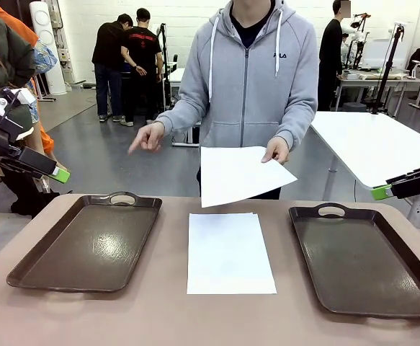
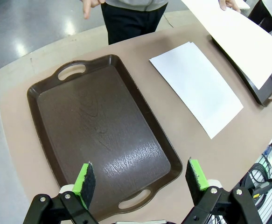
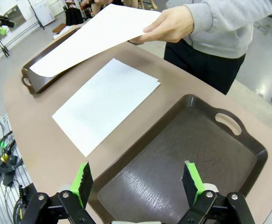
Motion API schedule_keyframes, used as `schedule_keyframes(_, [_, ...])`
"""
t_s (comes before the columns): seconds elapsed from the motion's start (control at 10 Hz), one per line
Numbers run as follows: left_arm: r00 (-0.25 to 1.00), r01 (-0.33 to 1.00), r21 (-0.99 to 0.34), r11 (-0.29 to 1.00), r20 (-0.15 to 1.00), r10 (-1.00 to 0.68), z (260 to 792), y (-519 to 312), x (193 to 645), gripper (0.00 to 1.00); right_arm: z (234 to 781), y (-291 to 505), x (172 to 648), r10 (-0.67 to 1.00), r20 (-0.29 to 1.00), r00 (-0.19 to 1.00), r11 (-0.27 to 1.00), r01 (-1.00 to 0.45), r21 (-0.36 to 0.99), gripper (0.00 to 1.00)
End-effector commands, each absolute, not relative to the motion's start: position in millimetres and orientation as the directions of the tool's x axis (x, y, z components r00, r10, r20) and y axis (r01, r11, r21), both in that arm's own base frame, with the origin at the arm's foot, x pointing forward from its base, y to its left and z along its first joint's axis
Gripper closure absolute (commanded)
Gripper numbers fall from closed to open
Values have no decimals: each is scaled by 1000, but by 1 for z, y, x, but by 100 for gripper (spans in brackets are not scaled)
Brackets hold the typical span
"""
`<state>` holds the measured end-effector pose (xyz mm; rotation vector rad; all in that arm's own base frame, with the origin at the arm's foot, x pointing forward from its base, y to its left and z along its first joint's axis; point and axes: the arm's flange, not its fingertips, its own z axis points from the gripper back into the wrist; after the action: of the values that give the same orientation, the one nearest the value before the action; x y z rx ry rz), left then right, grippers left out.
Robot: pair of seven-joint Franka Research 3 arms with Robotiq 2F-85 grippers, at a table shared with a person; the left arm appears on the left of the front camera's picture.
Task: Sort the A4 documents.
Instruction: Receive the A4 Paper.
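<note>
The A4 documents lie in two places. A flat pile of plain white paper sheets (image 1: 231,254) (image 2: 196,88) rests on the bare middle of the beige desk (image 1: 159,317), at least two sheets with slightly offset edges. One more loose white sheet (image 1: 240,174) (image 3: 94,39) is in the air above the far end of that pile, tilted and clear of it. A person in a grey hooded top grips it by one edge with one hand (image 1: 276,150). The person's other hand (image 1: 147,137) is stretched out to the left of the pile with a finger extended.

The left pincer (image 2: 142,175) hangs in the air well to the left of the pile, fingers spread wide with nothing between the green pads. Below it is a dark brown rectangular plastic tray with cut-out handles (image 1: 87,241), lying just left of the pile and apart from it. The right pincer (image 3: 138,179) hangs well to the right of the pile, also spread wide and pinching nothing. It is above the near end of a second dark brown tray (image 1: 364,259), which lies just right of the pile. Neither pincer touches any paper. Between each pincer and the pile lie only that tray's raised rim and a strip of bare desk.
</note>
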<state>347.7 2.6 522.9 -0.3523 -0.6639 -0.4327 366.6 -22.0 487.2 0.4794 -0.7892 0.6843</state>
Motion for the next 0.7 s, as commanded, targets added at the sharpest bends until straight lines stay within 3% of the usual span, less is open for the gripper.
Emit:
schedule_keyframes(0.0, [704,493,-181,851,658,-268,523,3,347,0,482,-23,370,372,784,496,673,-726,140,0])
schedule_keyframes(0.6, [704,493,-181,851,658,-268,523,3,347,0,482,-23,370,372,784,496,673,-726,140,0])
